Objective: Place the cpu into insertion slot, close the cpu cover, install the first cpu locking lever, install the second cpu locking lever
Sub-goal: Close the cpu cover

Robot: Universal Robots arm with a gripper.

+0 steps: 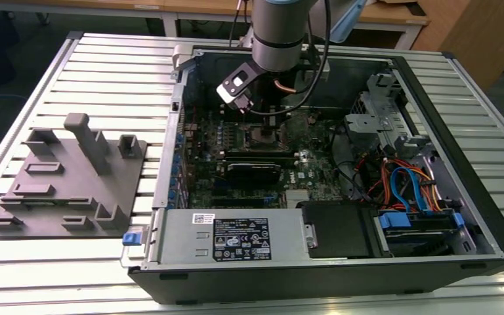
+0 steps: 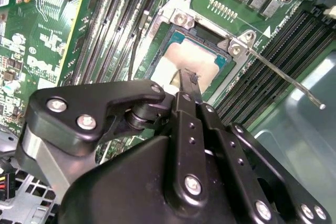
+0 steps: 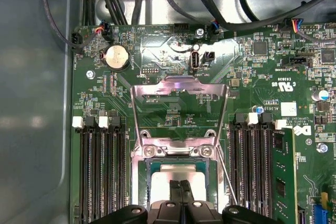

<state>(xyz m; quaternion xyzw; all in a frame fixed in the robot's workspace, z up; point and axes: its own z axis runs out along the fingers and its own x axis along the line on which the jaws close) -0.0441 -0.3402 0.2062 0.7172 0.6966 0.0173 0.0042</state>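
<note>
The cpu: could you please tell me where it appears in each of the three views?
Exterior view: too small to tell; its socket lies under the arm.
First wrist view: cpu in the socket, just past the fingers.
Second wrist view: cpu in the socket, at the tip of the fingers.
Shared landmark: the shut fingers over the socket.
</note>
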